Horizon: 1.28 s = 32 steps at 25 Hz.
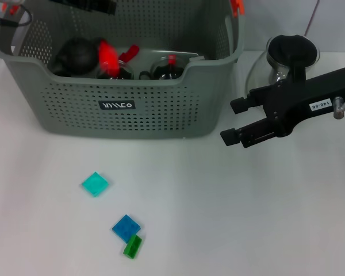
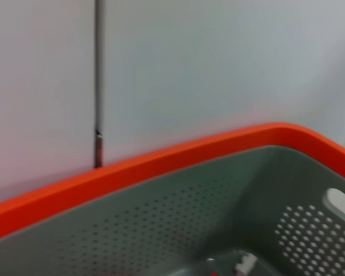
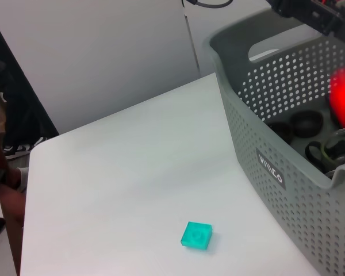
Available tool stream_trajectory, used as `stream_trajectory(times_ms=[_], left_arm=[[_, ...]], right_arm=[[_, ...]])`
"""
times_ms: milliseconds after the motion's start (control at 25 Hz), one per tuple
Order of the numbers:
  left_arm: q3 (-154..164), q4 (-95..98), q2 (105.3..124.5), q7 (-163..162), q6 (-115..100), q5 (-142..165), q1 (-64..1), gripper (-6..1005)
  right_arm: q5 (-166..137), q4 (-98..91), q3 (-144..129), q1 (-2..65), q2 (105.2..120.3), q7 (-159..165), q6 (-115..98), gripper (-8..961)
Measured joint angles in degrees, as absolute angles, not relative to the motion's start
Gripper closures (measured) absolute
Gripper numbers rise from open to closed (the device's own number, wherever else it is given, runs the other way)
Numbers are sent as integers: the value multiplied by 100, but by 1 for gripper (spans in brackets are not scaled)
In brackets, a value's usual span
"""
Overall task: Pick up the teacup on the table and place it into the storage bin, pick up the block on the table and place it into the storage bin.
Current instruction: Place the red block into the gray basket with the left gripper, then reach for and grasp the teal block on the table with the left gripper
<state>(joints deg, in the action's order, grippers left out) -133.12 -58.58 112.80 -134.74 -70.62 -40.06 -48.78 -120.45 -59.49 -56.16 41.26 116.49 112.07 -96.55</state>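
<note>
The right gripper (image 1: 234,121) hangs beside the storage bin (image 1: 121,98), just off its right end, jaws fully open and holding nothing. Behind it stands what looks like the teacup (image 1: 292,53), a dark-topped glass cup on a clear saucer near the table's (image 1: 230,207) back right. 3 flat blocks lie in front of the bin: a teal block (image 1: 95,184), a blue block (image 1: 126,227) and a green block (image 1: 133,247) touching it. The left gripper is up by the bin's back left corner (its jaws are open, but how far cannot be told). Approach each piece from above, grip squarely, and clear the rim before letting go.
</note>
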Motion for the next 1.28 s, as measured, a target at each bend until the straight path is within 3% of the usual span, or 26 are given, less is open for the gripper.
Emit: stream_trajectory(times_ms=[80,240,360,520,720,840,1280], left_arm=[[-13338,-5982,11284,-13479,-7083,-4005,-4822,519],[-13367,-6625,11326,-13444,-7514,-4088,-4567,366],[-13369,-7499,11495,-13351,-8233,-4287,-4227,248],[-13137,-9146,11893,-13264,-9297,-4390,-3580,82],[-12879,-10453,12251,-13308,-10142,-4303,-2983,51],[-12871,-10775,12349,-13315,-10564,-4293,-2818,50],[-12324,-10045,12432,-13566,-10977,-3799,-2653,51]], right_arm=[[-12046,-5934,-5610,4139,11650,11195,-9652,25],[-12038,-5810,-5580,4162,11648,11096,-9609,26],[-12025,-5671,-5574,4203,11638,11061,-9556,26],[-12016,-5591,-5568,4227,11639,11056,-9499,26],[-12014,-5498,-5564,4228,11644,11046,-9393,26],[-12015,-5419,-5562,4237,11642,10997,-9347,26],[-12041,-5291,-5577,4321,11653,10960,-9287,26]])
